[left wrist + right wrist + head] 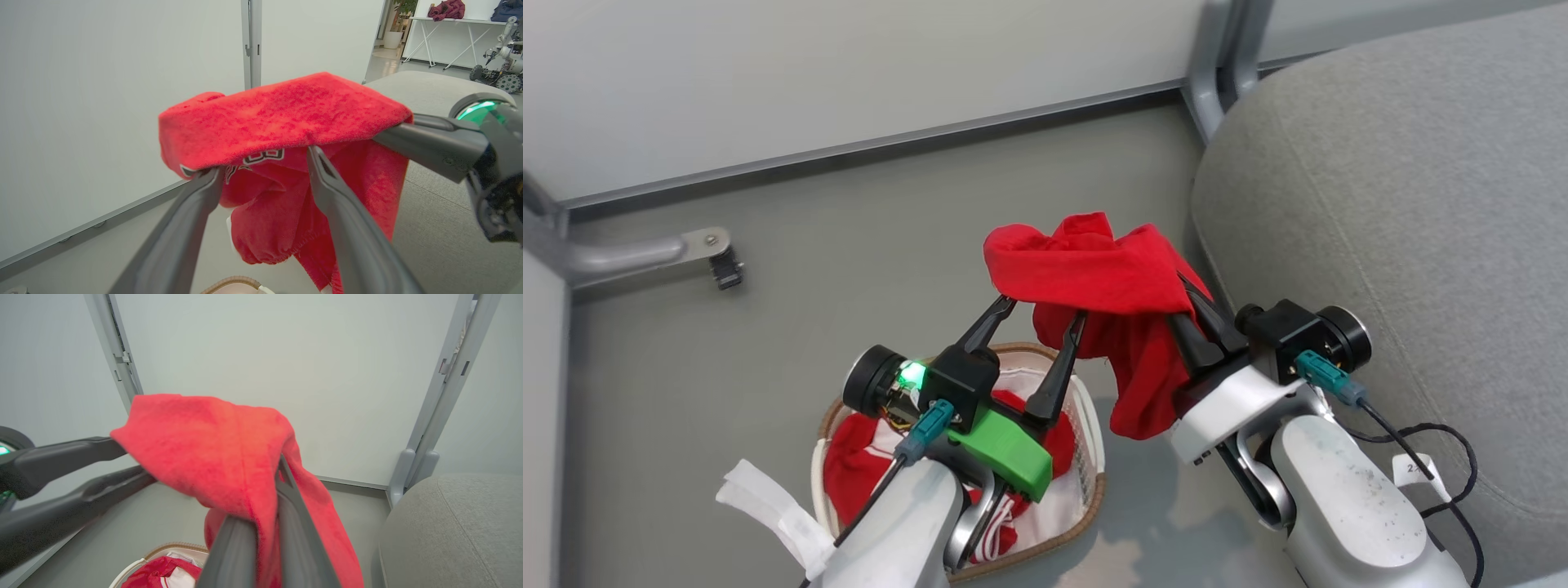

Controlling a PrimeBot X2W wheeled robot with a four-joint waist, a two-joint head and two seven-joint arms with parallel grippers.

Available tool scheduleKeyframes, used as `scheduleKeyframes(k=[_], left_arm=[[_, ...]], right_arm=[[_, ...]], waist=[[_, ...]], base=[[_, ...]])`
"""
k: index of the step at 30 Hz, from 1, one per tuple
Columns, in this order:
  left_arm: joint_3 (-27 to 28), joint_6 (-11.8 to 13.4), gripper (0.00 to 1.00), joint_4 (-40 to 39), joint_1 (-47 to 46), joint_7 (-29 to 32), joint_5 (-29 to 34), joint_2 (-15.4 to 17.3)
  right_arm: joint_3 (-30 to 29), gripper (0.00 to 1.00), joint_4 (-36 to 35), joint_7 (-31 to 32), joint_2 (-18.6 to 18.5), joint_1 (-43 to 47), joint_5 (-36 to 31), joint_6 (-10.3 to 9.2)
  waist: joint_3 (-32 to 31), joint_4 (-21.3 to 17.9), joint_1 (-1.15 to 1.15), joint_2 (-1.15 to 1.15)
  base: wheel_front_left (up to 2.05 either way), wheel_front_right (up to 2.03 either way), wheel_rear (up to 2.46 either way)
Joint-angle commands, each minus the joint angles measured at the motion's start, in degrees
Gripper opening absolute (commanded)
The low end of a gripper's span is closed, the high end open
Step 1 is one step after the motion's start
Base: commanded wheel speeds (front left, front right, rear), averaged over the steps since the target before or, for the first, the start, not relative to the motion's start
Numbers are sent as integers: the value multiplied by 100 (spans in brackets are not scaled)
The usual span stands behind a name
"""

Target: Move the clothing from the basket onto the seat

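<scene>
A bright red garment (1094, 269) of the clothing hangs in the air between the basket (1098, 498) and the seat (1405, 204). My right gripper (1188, 314) is shut on its right side, cloth pinched between the fingers (294, 522). My left gripper (1043, 314) is open, and the garment (278, 110) lies draped over its spread fingertips, printed lettering showing underneath. More red and white clothing (849, 465) lies in the basket, below my left arm. The grey seat (457, 526) rises just right of my right gripper.
Pale wall panels stand behind, with a grey post (1217, 73) at the seat's corner and a metal bracket (715, 253) on the floor at the left. A black cable (1437, 457) loops beside my right forearm. Far off stand a table and another robot (502, 61).
</scene>
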Motion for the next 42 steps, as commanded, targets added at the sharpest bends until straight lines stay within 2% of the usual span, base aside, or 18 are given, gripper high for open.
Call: scheduleKeyframes(k=[1,10,14,21,26,33,42], left_arm=[[75,-47,100,18,92,-4,51,22],[255,-167,100,141,225,-4,186,27],[258,-202,100,147,248,-4,187,26],[-110,-240,100,272,-1,-3,-5,30],[-186,-246,100,347,-97,-3,-37,29],[105,-243,100,526,-104,-3,251,83],[173,-249,100,642,-443,-3,569,142]], right_arm=[[4,0,-83,-28,-18,93,44,-6],[16,0,-354,-28,-15,211,171,-6],[-87,0,-409,-28,-15,262,165,-6],[-635,0,-529,-28,-18,414,-10,-6],[-750,0,-491,-28,-229,81,-152,-6],[-788,0,-222,-28,-910,-1155,-312,-6],[-1566,0,511,-28,-1852,-2701,-518,-6]], waist=[[146,-742,0,0],[219,-1853,0,0],[268,-2205,0,0],[402,-2291,0,0],[589,-2300,0,0],[1058,-2252,0,0],[1920,-1646,0,0]], base=[[0,0,0],[0,0,0],[0,0,0],[0,0,0],[0,0,0],[0,0,0],[0,0,0]])
